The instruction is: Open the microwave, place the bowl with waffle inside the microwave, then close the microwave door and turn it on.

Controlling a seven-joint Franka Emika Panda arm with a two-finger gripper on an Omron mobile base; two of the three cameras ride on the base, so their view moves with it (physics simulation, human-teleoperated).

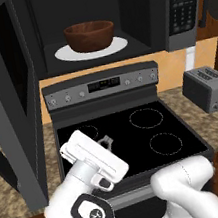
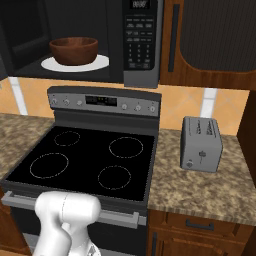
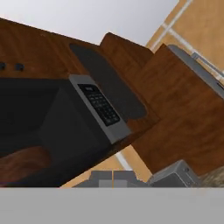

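Arm: white, rising at the near edge of the stove, folded low in front of it
Gripper (image 1: 105,143): closed on nothing, hovering over the front left part of the stove top, well below the microwave
Stove (image 2: 90,160): black top with four ring marks, grey control panel along its back edge
Microwave (image 2: 142,45): mounted above the stove, cavity exposed, keypad panel on its right side
Microwave door (image 1: 7,98): swung wide open to the left, hanging out past the stove's left edge
Bowl (image 1: 89,35): reddish-brown wood, upright on the white turntable plate (image 1: 65,53), about centred in the cavity
Waffle: cannot tell, the bowl's inside is hidden from these angles
Toaster (image 2: 201,143): grey, on the counter (image 2: 200,192) right of the stove, near the back wall
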